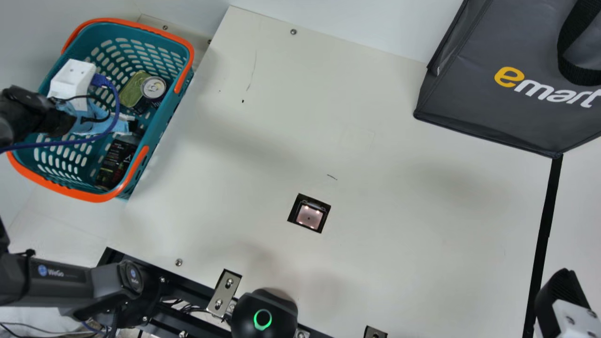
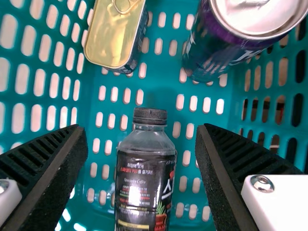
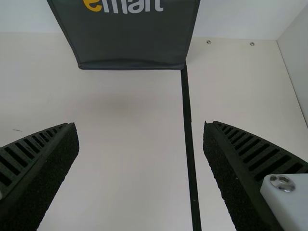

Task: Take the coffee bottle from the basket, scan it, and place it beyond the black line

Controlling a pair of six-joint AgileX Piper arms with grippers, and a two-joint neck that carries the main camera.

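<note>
My left gripper (image 1: pixel 73 80) is inside the basket (image 1: pixel 134 22) at the left of the main view. The coffee bottle (image 1: pixel 117 157) lies near the basket's lower right wall there. In the left wrist view my left gripper (image 2: pixel 141 131) stands open, and the dark-labelled bottle (image 2: pixel 144 185) with its black cap appears between the two fingers, not gripped. At the main view's lower right is my right gripper (image 1: pixel 563 303), beside the black line (image 1: pixel 544 225). Seen from its own wrist, the right gripper (image 3: pixel 140 127) is open and holds nothing.
A can (image 1: pixel 153 88) and a flat gold-topped tin (image 1: pixel 133 89) share the basket. The scanner (image 1: pixel 309 217) sits in a square table opening. A dark grey bag (image 1: pixel 497 112) stands at the back right, by the line's far end.
</note>
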